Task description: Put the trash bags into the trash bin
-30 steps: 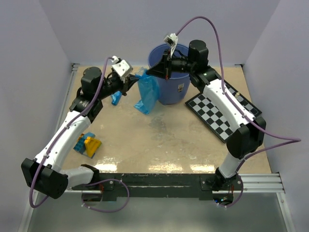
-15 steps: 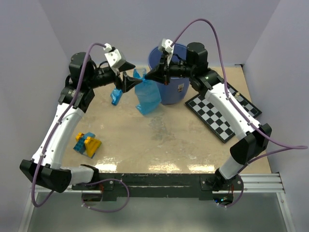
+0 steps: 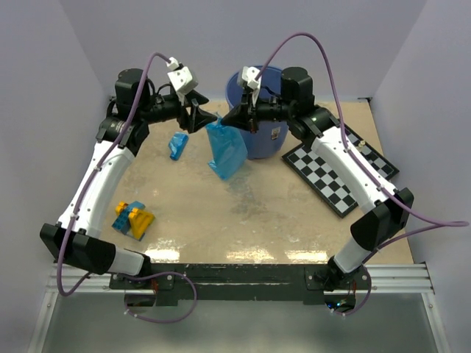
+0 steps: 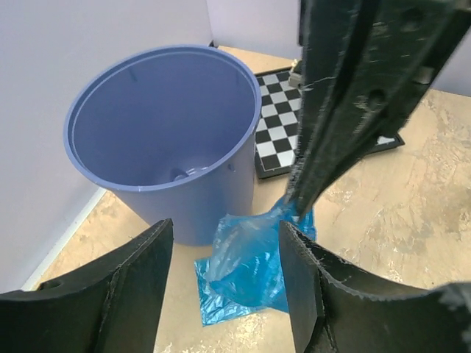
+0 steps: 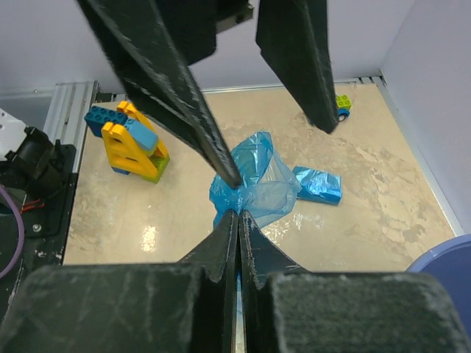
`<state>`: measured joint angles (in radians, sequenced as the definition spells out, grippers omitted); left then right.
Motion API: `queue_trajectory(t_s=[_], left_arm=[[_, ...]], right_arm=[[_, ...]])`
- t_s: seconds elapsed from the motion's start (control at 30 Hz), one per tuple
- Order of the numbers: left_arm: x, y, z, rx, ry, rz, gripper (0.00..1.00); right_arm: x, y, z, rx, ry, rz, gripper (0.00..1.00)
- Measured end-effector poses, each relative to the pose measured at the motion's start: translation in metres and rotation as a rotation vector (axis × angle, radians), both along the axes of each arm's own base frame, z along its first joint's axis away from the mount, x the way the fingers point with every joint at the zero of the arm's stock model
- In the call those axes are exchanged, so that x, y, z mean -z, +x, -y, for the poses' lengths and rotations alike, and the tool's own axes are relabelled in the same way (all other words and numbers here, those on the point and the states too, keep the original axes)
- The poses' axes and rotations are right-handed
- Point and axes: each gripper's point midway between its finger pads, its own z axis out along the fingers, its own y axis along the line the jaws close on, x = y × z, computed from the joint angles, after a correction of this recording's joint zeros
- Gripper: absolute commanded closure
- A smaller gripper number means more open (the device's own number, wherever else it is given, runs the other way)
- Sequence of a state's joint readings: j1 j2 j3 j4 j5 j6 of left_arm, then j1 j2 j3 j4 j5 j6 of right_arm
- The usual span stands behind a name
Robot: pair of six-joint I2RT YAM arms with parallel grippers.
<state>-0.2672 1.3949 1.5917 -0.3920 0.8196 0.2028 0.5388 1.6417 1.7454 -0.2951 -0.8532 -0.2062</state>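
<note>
A thin blue trash bag (image 3: 225,151) hangs beside the trash bin (image 3: 274,136), pinched at its top by my right gripper (image 3: 229,123), which is shut on it. In the right wrist view the shut tips (image 5: 238,213) bite the gathered film of the bag (image 5: 257,180). My left gripper (image 3: 206,118) stands open just left of the bag top, touching nothing. From the left wrist the bag (image 4: 250,261) shows below, between the spread jaws of that gripper (image 4: 224,294), next to the bin (image 4: 162,140). A second, folded trash bag (image 3: 177,145) lies on the table to the left.
A chessboard (image 3: 342,173) lies right of the bin. Yellow and blue toy blocks (image 3: 134,219) sit at the near left. A small green block (image 5: 342,107) rests by the left wall. Walls close in the table on three sides.
My left gripper has opened, let go of the bag and risen a little. The bag now hangs from the right gripper alone, at about the same height.
</note>
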Motion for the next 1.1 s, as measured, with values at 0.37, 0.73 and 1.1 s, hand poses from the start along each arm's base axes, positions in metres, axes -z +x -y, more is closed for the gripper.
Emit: queue_trajectory(t_s=[0.37,0.73,1.1], left_arm=[[0.036,0.014,0.004,0.024,0.045,-0.084,0.46],[0.057,0.002,0.012,0.13,0.057,-0.171,0.97],[0.06,0.011,0.01,0.057,0.027,-0.165,1.0]], right_arm=[[0.0,-0.01,0.0,-0.027,-0.024,0.043,1.0],[-0.006,-0.012,0.004,-0.016,-0.029,0.087,1.0],[0.001,-0.008,0.01,0.052,-0.048,0.02,0.37]])
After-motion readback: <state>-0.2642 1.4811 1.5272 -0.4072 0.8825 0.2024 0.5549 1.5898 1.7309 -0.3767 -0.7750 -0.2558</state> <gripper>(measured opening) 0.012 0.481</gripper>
